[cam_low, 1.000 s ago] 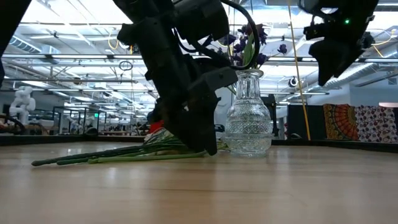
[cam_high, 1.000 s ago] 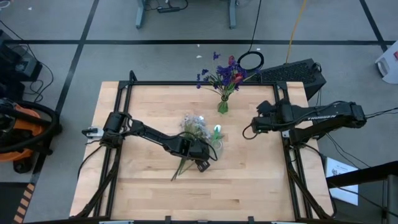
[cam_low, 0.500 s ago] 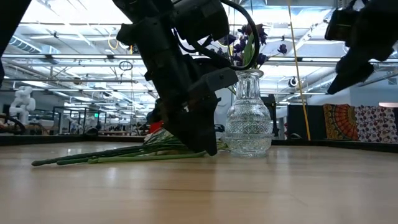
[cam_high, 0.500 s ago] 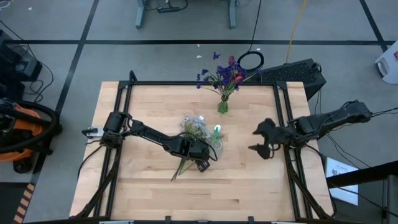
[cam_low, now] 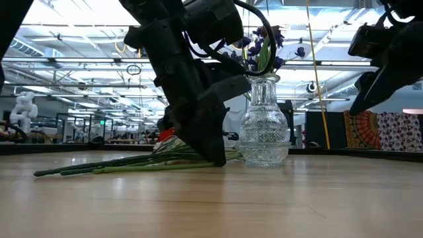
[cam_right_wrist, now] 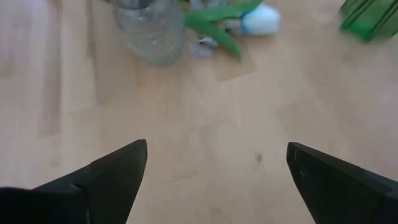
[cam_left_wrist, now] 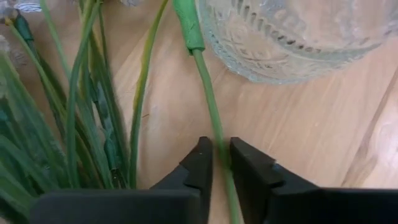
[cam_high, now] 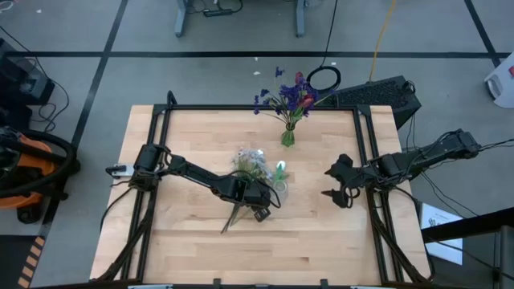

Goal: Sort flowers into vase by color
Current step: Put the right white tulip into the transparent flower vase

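- Left gripper [cam_left_wrist: 221, 163] low on the table [cam_high: 321, 241], fingers [cam_left_wrist: 199, 165] narrowed around one green stem [cam_left_wrist: 208, 93], pads just beside it; grip not confirmed.
- Loose flowers [cam_high: 245, 172] lie mid-table, stems bunched just beside the clear vase [cam_low: 264, 122].
- Judgement: centre the stem, close fully, lift straight to avoid dragging neighbouring stems or nudging the glass.
- Right gripper [cam_high: 336, 181] hangs apart, fingers wide, empty.
- Far edge: green vase [cam_high: 287, 136] holds purple and red blooms.

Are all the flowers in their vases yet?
Not yet. Purple and red flowers already stand in the green vase. The left end effector has closed around one green stem beside the clear vase. More flowers lie on the table. The right end effector waits, open.
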You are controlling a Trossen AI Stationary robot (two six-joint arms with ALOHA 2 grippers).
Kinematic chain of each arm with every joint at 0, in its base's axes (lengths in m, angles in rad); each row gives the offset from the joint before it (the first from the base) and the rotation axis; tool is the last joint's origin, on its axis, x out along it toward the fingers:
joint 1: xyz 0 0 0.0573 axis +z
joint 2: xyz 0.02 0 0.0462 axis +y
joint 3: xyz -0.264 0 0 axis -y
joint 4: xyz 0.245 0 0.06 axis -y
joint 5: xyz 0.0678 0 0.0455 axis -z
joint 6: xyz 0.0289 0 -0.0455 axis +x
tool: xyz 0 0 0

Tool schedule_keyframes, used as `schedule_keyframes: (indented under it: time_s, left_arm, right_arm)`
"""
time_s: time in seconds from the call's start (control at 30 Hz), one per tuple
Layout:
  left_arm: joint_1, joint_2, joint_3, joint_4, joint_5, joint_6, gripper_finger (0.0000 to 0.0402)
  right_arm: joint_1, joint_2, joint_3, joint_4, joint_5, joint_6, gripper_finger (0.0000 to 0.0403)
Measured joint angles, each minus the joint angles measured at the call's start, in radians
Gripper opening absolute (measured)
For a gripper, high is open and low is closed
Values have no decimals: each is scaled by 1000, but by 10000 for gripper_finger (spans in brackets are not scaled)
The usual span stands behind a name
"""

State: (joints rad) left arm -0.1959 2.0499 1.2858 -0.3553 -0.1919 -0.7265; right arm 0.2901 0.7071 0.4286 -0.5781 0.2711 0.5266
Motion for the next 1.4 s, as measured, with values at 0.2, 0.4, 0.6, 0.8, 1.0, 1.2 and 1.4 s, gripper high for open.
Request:
schedule_keyframes:
  time_s: [0.2,0.4,0.6,0.8,1.0,1.2,1.4]
  left_arm:
    - [-3,2,0,6,1,0,10]
    - [-3,2,0,7,1,-1,8]
    - [-3,2,0,7,2,-1,8]
    - [-3,2,0,7,3,-1,8]
    - [-3,2,0,7,5,-1,8]
    - [-3,-7,0,-7,8,-6,8]
    - [-3,-47,-5,-133,-85,-52,4]
  right_arm:
    - [9,0,-1,47,78,-109,377]
    - [66,0,-1,140,185,-220,377]
    - [103,0,-1,208,265,-255,375]
    - [104,0,-1,200,305,-193,337]
    - [105,1,-1,199,251,-161,319]
    - [105,2,-1,199,158,-174,296]
    - [105,2,-1,198,141,-240,163]
